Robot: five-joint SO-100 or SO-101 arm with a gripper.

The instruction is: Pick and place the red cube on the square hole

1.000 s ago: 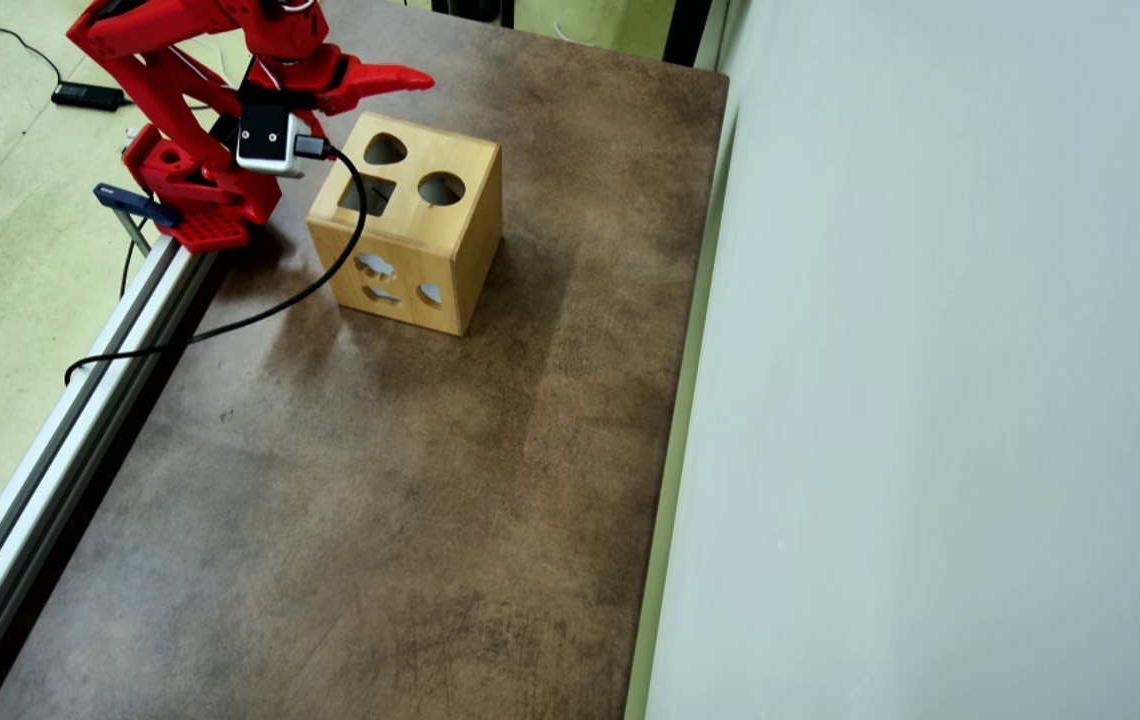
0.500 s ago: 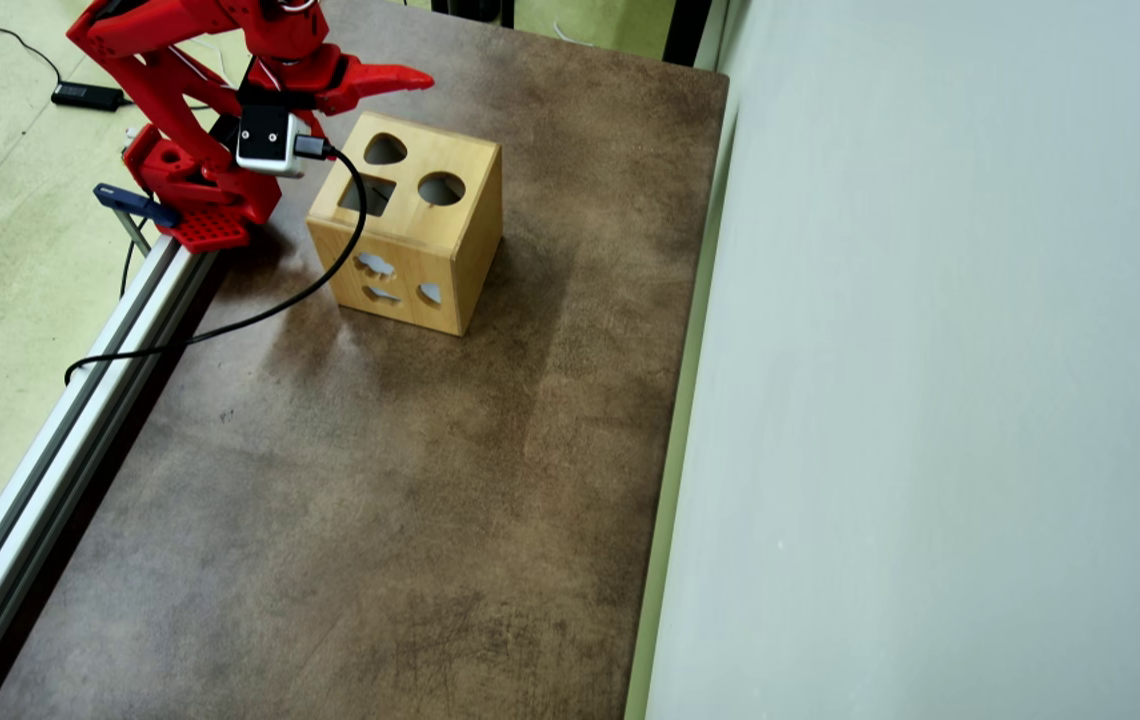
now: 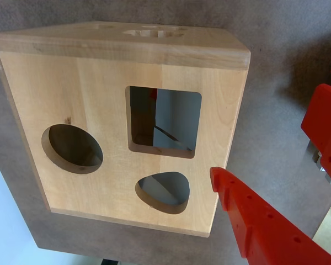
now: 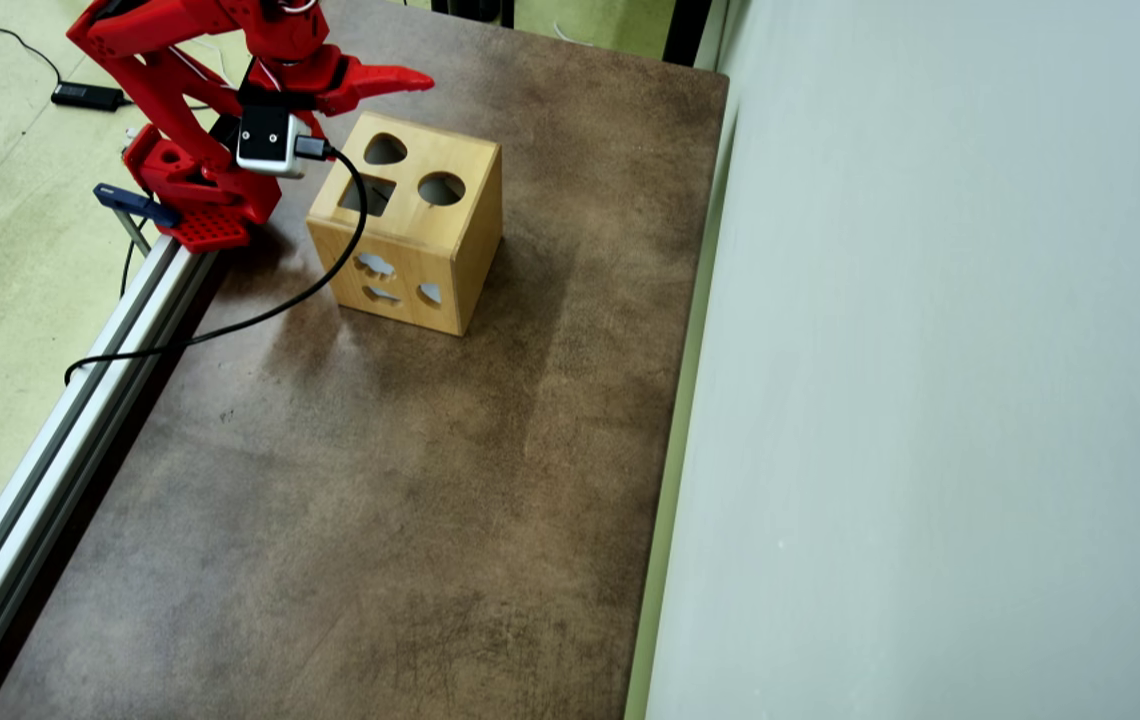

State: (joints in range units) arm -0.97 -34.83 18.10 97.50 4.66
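A wooden shape-sorter box (image 3: 94,83) stands on the brown table; it also shows in the overhead view (image 4: 465,250). Its top face has a square hole (image 3: 164,121), a round hole (image 3: 71,149) and a rounded-triangle hole (image 3: 163,190). The red cube is not in view on the table or in the jaws; only a small sliver of red shows inside the square hole's upper edge. My red gripper (image 3: 267,132) hovers just beside the box's top, near the triangle hole, with its jaws apart and nothing between them. In the overhead view the gripper (image 4: 400,85) points over the box's far edge.
The arm's base (image 4: 200,200) is clamped to an aluminium rail (image 4: 60,430) along the table's left edge in the overhead view. A black cable (image 4: 260,315) loops from the wrist camera across the table. A pale wall (image 4: 930,400) borders the right side.
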